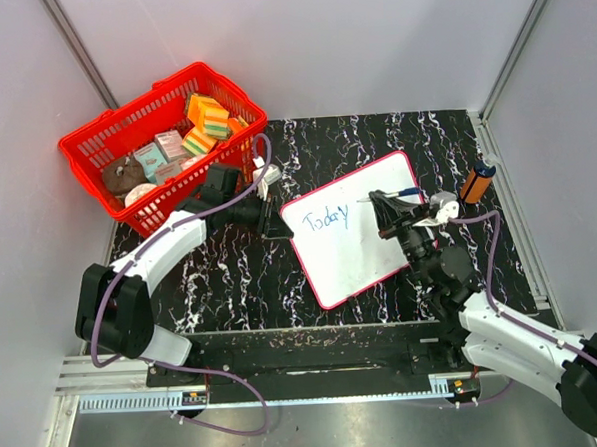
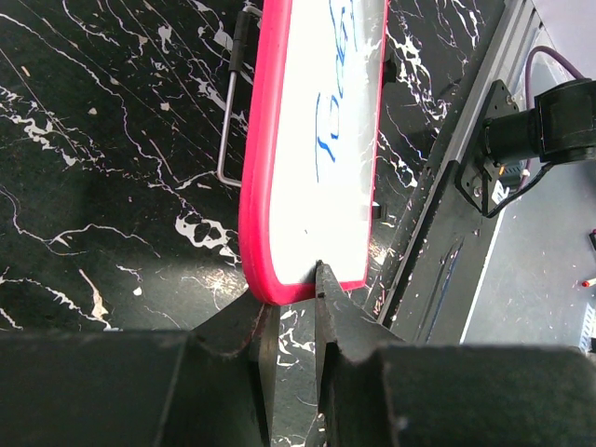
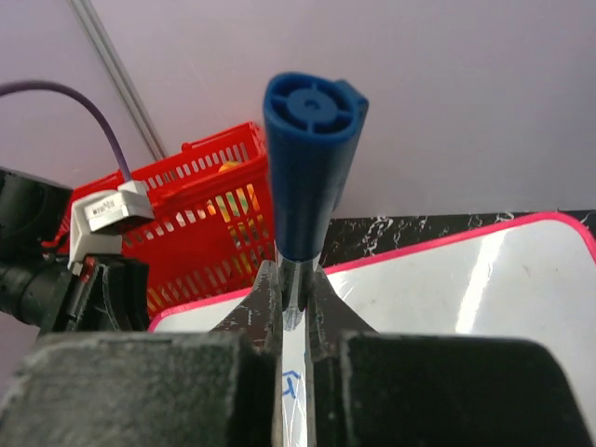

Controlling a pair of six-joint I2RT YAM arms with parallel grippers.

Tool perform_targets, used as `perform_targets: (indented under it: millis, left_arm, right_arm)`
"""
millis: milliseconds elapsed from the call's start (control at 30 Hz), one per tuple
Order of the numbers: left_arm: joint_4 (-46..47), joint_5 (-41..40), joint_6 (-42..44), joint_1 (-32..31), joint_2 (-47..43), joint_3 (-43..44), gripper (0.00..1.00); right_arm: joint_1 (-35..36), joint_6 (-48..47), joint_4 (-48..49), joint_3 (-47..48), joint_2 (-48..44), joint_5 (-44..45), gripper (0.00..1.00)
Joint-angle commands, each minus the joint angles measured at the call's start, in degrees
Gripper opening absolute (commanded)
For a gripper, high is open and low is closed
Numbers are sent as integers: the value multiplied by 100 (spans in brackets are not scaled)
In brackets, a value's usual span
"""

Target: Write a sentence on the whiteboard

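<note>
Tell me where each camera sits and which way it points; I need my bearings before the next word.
Top external: above and behind the robot, looking down on the whiteboard, red basket, left arm and right arm.
Left wrist: low over the table, looking along the left gripper, clamped on the board's pink rim.
Right wrist: looking past the right gripper, shut on a blue marker, toward the basket.
Shared: all three show the whiteboard; top and left wrist both show the sentence, Today.

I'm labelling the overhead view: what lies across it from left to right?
Red plastic mesh basket → left gripper, pinching the board's edge → flat white whiteboard with red-pink rim → orange-and-black cylinder. The right gripper, holding a blue marker, overlaps the board, so omitted.
</note>
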Motion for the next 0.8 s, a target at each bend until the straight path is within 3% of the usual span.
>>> perform_targets:
  millis: [0,433,533,767]
  left_arm:
    - [-1161,-613,1112,-378,-28,-120,0]
    - [-1584,-1632,1341,-369,-327,-58,2]
    - [-1531,-1861,1341,-360,-442,-110,6]
    - [-1566,-1861,1332,-360,-205,-5,30]
  right_arm:
    - [-42,-235,-489,320,-189,287,0]
    - [-42,-191,-885,346,-312,261,0]
    - [-42,-183,-1077,346,-435,313,0]
    - [-50,-68,-1254,293,-681,427,0]
